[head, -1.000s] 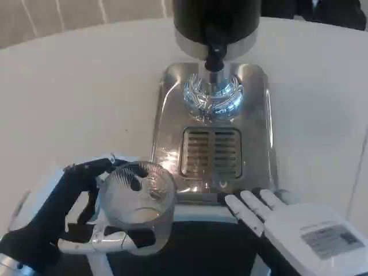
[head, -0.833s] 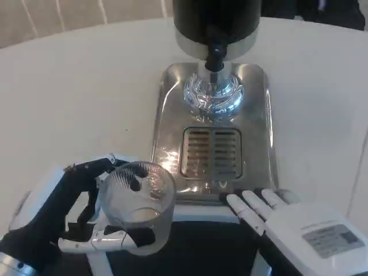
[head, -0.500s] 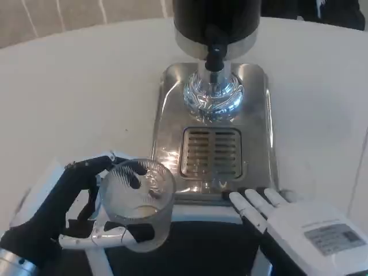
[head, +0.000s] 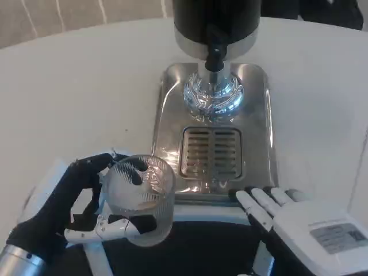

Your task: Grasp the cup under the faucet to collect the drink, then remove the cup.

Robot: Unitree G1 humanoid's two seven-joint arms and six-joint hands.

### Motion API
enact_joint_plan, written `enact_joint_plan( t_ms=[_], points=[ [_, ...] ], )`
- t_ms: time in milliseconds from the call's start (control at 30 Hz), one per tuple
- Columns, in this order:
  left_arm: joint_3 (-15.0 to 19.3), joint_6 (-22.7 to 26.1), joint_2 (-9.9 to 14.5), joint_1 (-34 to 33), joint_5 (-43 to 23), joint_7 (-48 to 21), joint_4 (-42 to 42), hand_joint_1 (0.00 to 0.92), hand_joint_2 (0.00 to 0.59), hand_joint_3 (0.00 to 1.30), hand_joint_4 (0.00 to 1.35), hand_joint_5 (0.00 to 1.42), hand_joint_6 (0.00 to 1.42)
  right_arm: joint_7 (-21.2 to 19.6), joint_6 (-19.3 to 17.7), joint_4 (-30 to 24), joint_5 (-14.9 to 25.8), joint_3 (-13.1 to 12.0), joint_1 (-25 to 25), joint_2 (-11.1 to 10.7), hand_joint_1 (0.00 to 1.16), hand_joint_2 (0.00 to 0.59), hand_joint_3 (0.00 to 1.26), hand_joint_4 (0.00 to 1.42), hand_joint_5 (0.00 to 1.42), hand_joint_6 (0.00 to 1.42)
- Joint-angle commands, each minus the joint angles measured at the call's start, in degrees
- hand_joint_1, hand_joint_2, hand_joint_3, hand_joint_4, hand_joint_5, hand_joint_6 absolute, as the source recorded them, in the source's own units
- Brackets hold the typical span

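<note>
A clear ribbed glass cup is gripped by my left hand at the lower left, off the front left corner of the steel drip tray. Black fingers wrap behind the cup and a white finger crosses its base. The black faucet hangs from the dark dispenser at the top centre, above a shiny round base on the tray. My right hand lies flat at the lower right, fingers spread and pointing toward the tray's front edge, holding nothing.
A slotted grate sits in the middle of the drip tray. The white table spreads to the left and right of the tray. A dark surface lies near the bottom edge between my hands.
My left hand has shifted the cup a little toward the tray. My right hand has barely moved.
</note>
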Motion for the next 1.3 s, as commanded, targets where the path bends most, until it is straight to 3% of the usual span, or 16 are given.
enact_joint_plan(
  t_ms=[33,500,700,1300],
  points=[
    [0.27,-0.29,-1.4,-3.94,1.14,2.78,3.4,0.622,0.0,1.04,1.25,1.42,1.22,0.58,0.62,-0.79,1.17,-2.14,-0.82,2.84,0.31,0.541,0.0,0.0,0.0,0.0],
    [-1.66,-2.91,-2.46,-19.44,6.32,10.54,20.46,0.622,0.0,1.03,1.25,1.42,1.23,3.51,-0.76,-0.79,3.63,-7.03,-2.82,2.83,0.3,0.542,0.0,0.0,0.0,0.0],
    [-3.88,-4.19,-2.95,-24.42,8.25,12.72,27.41,0.625,0.0,1.03,1.25,1.42,1.23,4.24,-1.09,-0.79,2.28,-6.5,-3.39,3.99,0.3,0.542,0.0,0.0,0.0,0.0],
    [-9.82,-6.02,-6.18,-36.34,11.78,18.95,43.41,0.628,0.0,1.03,1.25,1.42,1.23,7.2,0.21,-0.79,1.19,-7.27,-5.86,4.05,0.29,0.542,0.0,0.0,0.0,0.0]
  ],
)
